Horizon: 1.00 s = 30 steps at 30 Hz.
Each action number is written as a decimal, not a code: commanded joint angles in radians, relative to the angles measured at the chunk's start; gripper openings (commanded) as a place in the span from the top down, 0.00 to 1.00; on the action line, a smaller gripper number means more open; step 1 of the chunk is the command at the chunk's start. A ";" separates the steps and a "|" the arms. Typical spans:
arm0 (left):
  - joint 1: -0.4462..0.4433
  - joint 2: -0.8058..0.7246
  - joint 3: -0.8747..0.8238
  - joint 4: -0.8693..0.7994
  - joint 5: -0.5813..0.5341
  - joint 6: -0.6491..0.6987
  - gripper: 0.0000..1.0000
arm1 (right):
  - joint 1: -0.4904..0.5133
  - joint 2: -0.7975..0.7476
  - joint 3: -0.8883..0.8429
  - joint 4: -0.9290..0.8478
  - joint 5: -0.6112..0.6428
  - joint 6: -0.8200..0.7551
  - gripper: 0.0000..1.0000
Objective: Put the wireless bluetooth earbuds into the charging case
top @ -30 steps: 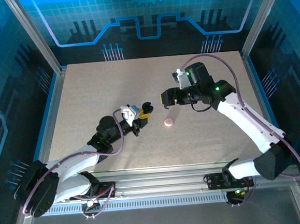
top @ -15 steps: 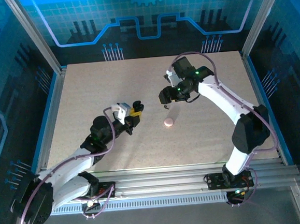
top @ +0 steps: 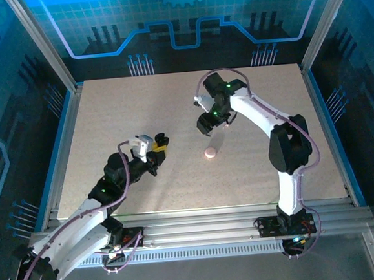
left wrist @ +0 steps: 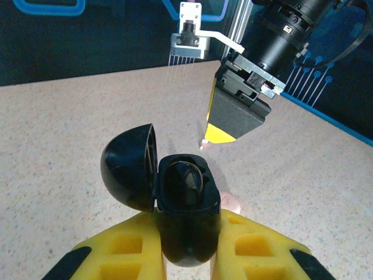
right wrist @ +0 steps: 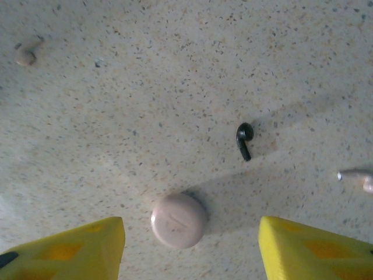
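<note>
Between the yellow jaws of the left gripper [left wrist: 186, 248] the black charging case [left wrist: 183, 198] is clamped and stands open, its lid [left wrist: 129, 169] swung to the left and its well facing up; the right gripper [left wrist: 236, 119] hangs just beyond it, tip down toward the counter [left wrist: 70, 116].

Under the right wrist the jaws stand wide with nothing between them; a black earbud [right wrist: 244, 140] lies alone on bare counter, a little beyond and right of a pink disc [right wrist: 178, 220]; a pale pink bit [right wrist: 26, 54], probably another earbud, rests well apart at upper left.

From above, both grippers sit near mid-counter, the pink disc between them and nearer the arm bases.

The step in hand looks like picking up the black earbud; the right jaws should centre over it rather than the disc, turn to straddle its stem, descend straight and close gently, since so small a piece may skate away; the left arm should keep the case level and open.
</note>
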 commanded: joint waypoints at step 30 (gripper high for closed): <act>0.008 0.001 0.025 -0.127 -0.092 -0.030 0.87 | 0.024 0.332 0.267 -0.102 0.138 -0.220 0.59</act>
